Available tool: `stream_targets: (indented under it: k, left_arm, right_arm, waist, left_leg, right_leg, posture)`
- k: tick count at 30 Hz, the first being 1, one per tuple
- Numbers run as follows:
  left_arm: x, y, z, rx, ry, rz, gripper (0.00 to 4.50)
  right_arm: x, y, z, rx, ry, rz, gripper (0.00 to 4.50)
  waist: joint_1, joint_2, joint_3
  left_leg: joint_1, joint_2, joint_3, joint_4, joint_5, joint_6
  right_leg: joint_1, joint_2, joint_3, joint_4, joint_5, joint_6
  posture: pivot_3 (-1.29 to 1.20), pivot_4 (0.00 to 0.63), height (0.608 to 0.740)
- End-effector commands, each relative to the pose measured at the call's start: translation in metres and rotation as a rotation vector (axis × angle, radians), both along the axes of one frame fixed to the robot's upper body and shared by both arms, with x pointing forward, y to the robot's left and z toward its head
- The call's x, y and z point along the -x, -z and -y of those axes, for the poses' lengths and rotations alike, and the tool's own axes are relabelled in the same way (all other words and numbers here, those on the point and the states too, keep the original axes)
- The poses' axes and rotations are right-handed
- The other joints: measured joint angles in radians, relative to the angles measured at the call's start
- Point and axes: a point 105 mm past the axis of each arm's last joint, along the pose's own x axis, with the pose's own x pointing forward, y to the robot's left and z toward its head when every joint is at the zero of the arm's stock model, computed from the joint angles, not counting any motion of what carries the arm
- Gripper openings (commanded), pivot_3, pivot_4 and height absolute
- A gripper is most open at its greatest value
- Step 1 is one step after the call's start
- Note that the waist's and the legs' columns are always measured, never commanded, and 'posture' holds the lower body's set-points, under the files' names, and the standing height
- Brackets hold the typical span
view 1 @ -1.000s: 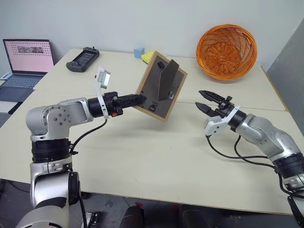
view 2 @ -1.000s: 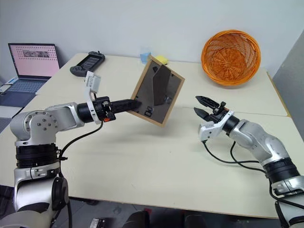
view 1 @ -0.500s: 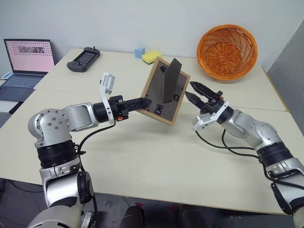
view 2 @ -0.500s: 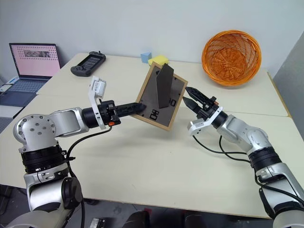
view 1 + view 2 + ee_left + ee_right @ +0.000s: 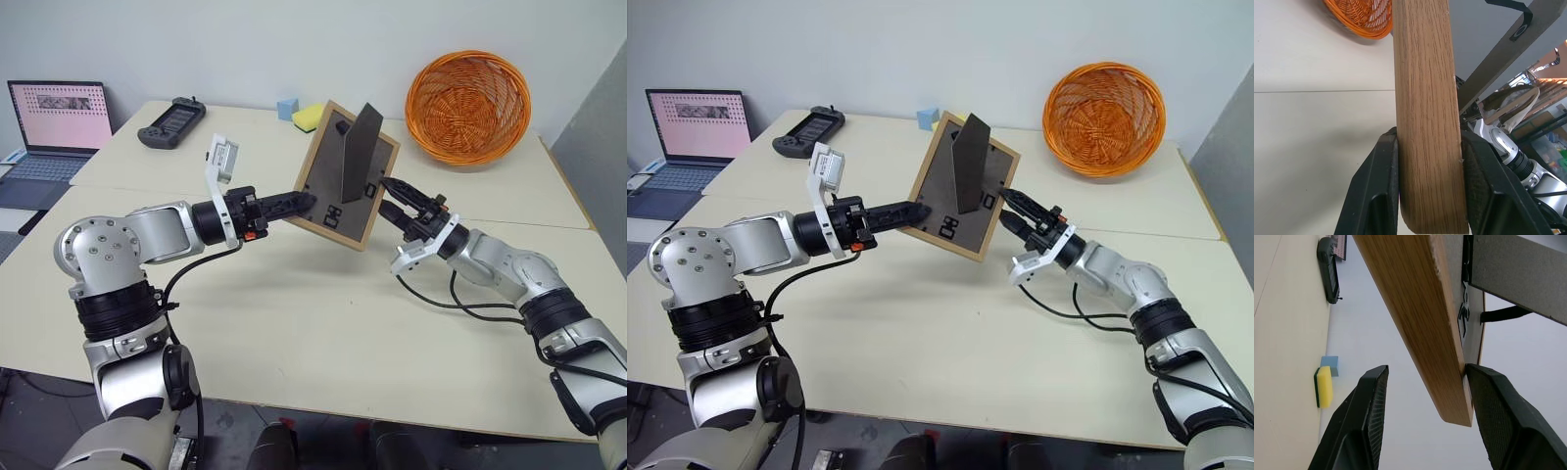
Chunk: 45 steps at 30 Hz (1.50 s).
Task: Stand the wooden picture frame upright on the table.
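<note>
We see the wooden picture frame [image 5: 345,178] in light oak grain with a dark grey back, the table [image 5: 323,323] pale cream, an orange woven basket [image 5: 468,106] — and a yellow sponge [image 5: 307,117] beside a blue block [image 5: 286,107].

The wooden picture frame [image 5: 345,176] has a rim of light wood with a fine straight grain, smooth and matt; between the closed fingers [image 5: 1376,191] of the left gripper [image 5: 1430,196] this grain shows clearly. Its back panel is a dark grey board, matt and a little fibrous, and the fold-out stand [image 5: 359,153] has the same surface. The right gripper [image 5: 1422,421] has black plastic fingers, matt with a slight sheen, one on each side of the frame's edge. The table [image 5: 323,333] is pale cream, smooth and matt. The orange basket [image 5: 468,106] is woven wicker, rough.
</note>
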Motion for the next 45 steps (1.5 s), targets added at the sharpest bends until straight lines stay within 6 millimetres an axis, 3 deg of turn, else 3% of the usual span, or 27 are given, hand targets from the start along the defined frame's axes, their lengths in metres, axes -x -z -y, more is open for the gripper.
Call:
stream_targets:
  k: [1,9,16,21,26,45]
  left_arm:
    - [0.008,-0.015,0.004,0.017,0.038,0.059,1.33]
    - [0.014,-0.004,0.009,0.023,0.067,0.017,1.33]
    - [0.016,-0.004,0.01,0.016,0.069,0.022,1.33]
    - [0.014,-0.005,0.007,0.02,0.06,0.018,1.33]
    - [0.016,0.002,0.0,0.019,0.073,-0.023,1.33]
    - [0.023,0.007,-0.004,-0.001,0.101,-0.034,1.33]
  right_arm:
    - [-0.001,-0.019,0.0,-0.031,-0.008,0.056,2.64]
    - [0.0,-0.036,-0.006,-0.056,-0.033,0.089,2.64]
    - [0.002,-0.037,-0.017,-0.055,-0.071,0.099,2.64]
    - [0.003,-0.037,-0.019,-0.06,-0.085,0.097,1.84]
    - [0.009,-0.037,-0.01,-0.055,-0.101,0.109,1.56]
    - [0.043,-0.024,-0.009,0.125,-0.287,0.101,1.54]
  waist:
    - [0.0,0.0,0.0]
    - [0.0,0.0,0.0]
    - [0.0,0.0,0.0]
    - [0.0,0.0,0.0]
    - [0.001,0.0,0.0]
    - [0.0,0.0,0.0]
  left_leg:
    - [0.0,0.0,0.0,0.0,0.0,0.0]
    - [0.0,0.0,0.0,0.0,0.0,0.0]
    - [0.0,0.0,0.0,0.0,0.0,0.0]
    - [0.0,0.0,0.0,0.0,0.0,0.0]
    - [0.0,0.0,0.0,0.0,0.0,0.0]
    - [0.001,0.0,0.0,0.0,0.0,0.0]
  right_leg:
    - [0.0,0.0,0.0,0.0,0.0,0.0]
    - [0.0,0.0,0.0,0.0,0.0,0.0]
    - [0.0,0.0,0.0,0.0,0.0,0.0]
    - [0.001,0.0,0.0,0.0,0.0,0.0]
    - [0.001,0.0,0.0,0.0,0.0,0.0]
    - [0.001,-0.001,0.0,0.0,0.0,0.0]
  posture:
    - [0.0,0.15,0.74]
    - [0.0,0.15,0.74]
    - [0.0,0.15,0.74]
    - [0.0,0.15,0.74]
    - [0.0,0.15,0.74]
    - [0.0,0.15,0.74]
